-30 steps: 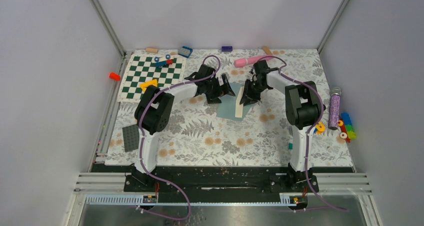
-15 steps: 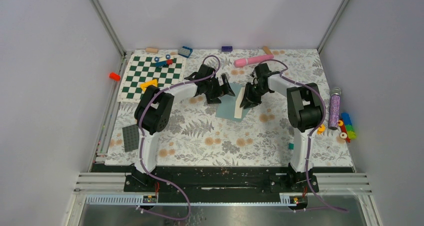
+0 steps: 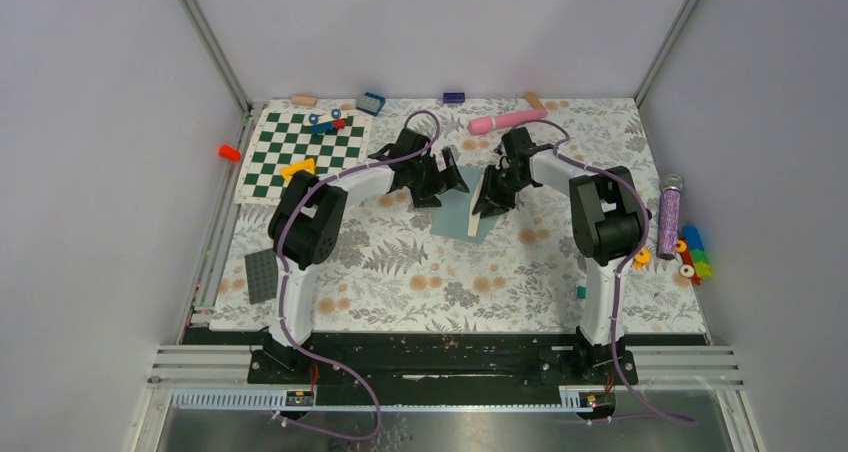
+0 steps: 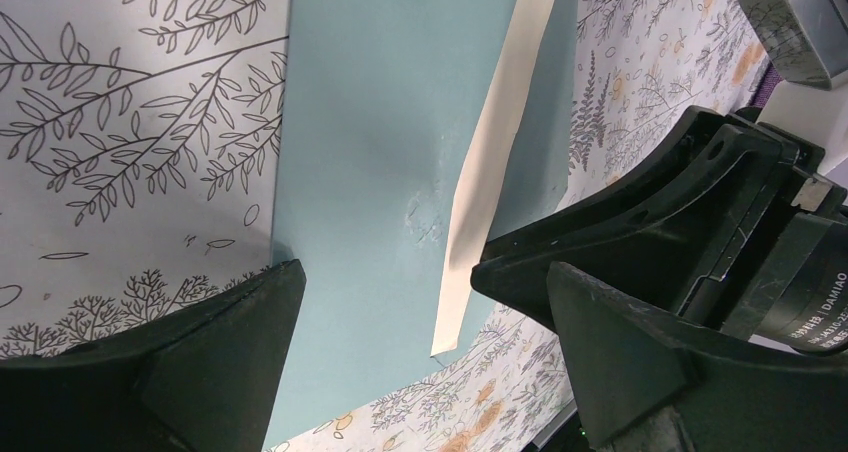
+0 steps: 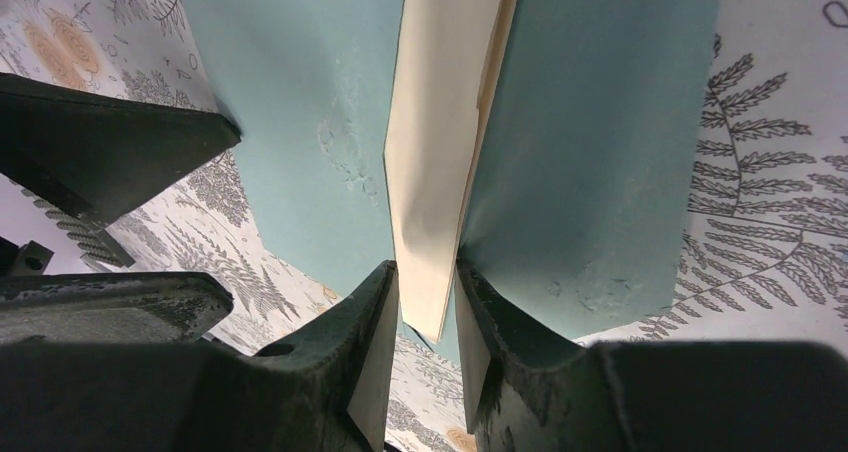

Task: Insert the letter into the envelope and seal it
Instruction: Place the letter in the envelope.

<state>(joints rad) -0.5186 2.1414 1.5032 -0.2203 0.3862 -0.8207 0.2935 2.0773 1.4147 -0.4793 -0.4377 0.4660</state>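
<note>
Cream letter (image 5: pixel 440 162), one sheet, is pinched by the right gripper (image 5: pixel 425 277) over one envelope (image 5: pixel 300 112); the left gripper (image 4: pixel 420 292) gapes (envelope dents show only from the wrists).

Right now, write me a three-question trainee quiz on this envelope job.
1. True or false: the right gripper is shut on the letter.
2. Pick one. The left gripper is: A) open, holding nothing; B) shut on the letter; C) shut on a chess piece.
3. Short answer: what flat teal thing lies beneath the letter?

Key: 1 true; 2 A; 3 the envelope.
</note>
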